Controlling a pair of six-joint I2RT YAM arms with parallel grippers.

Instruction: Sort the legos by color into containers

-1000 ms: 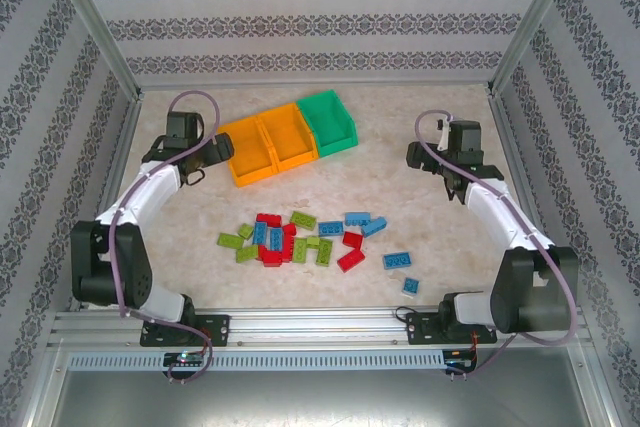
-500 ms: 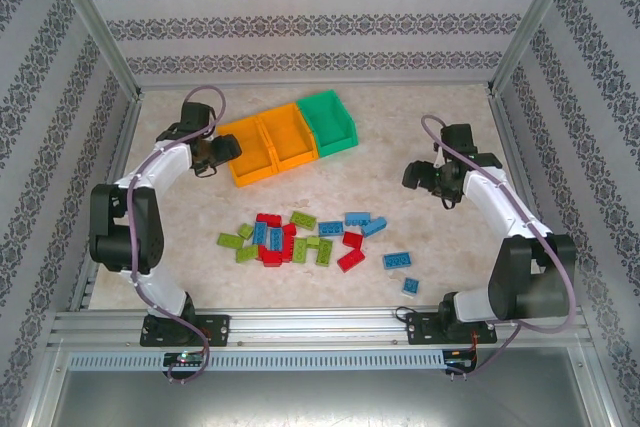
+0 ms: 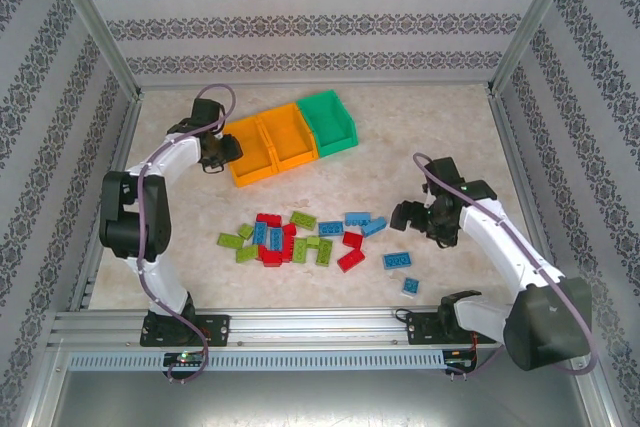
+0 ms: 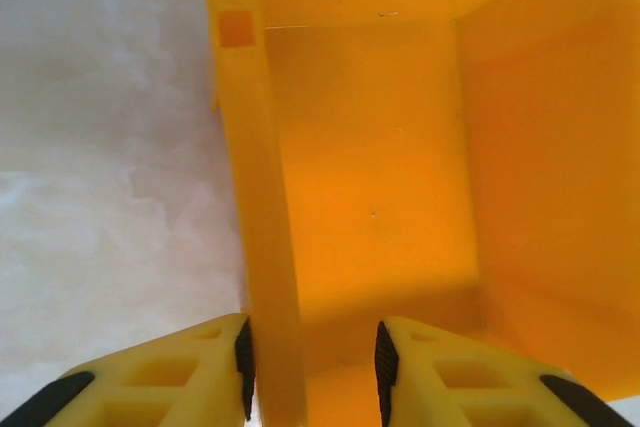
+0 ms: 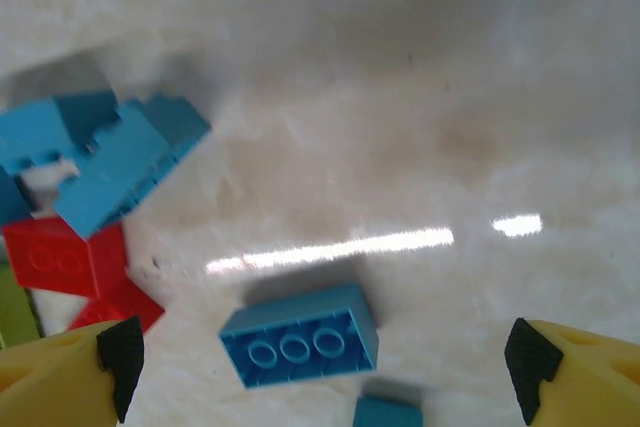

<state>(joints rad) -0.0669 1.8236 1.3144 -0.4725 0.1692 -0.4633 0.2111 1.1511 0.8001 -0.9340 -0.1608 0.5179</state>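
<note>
Since a second ago, the right claw [image 3: 408, 215], fingers spread wide, has been swung inward over a blue lego [image 5: 300, 337] laid studs-down on the worktop [image 3: 400, 162], long axis left-to-right, while the left claw [image 4: 312, 357], parted, is set astride the outer orange bin [image 4: 265, 197] wall.

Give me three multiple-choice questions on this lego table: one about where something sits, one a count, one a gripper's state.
1. In the row of bins, the green bin sits at: A) left end B) middle C) right end
2. The orange bins number: A) one B) two C) three
3. The right gripper is: A) open B) shut on a red brick C) shut on a bin
C: it ends the row on the right.
B: two stand side by side.
A: its fingers stand wide apart above a blue brick.
</note>
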